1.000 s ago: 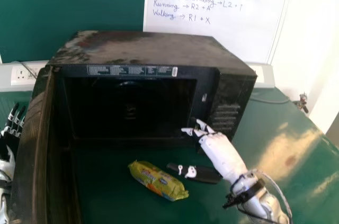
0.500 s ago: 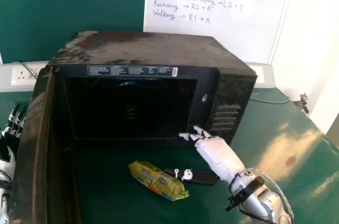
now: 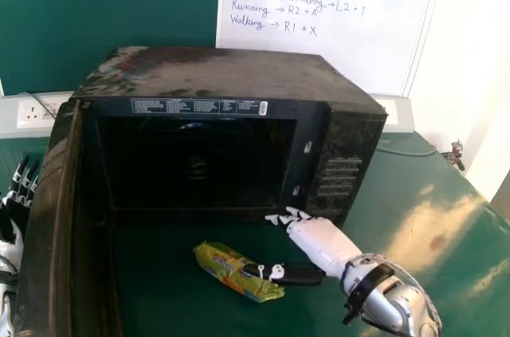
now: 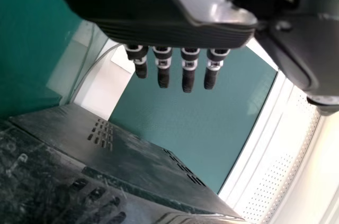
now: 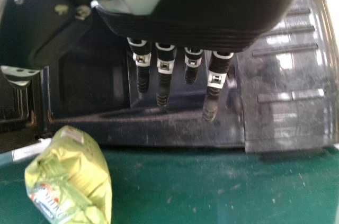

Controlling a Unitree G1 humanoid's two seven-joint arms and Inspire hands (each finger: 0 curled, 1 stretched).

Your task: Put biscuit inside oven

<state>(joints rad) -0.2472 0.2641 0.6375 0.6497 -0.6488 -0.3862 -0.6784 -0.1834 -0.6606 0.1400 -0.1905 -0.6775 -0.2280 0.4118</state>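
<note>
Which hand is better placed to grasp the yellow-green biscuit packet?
Probably the right hand, close to the packet; the left hand is outside the open door of the black microwave oven.

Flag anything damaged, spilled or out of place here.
The oven looks odd on top: pale, uneven smears mar its dark casing, perhaps dust or wear. The biscuit packet lies askew on the table outside it. No spill shows.

Right robot hand is a white shell with a ribbed black edge, black fingers with pale bands, and a chunky black thumb tipped white, couple of screws showing. Silvery forearm, black strap, grey cable. Left robot hand has the same black-and-pale fingers.
</note>
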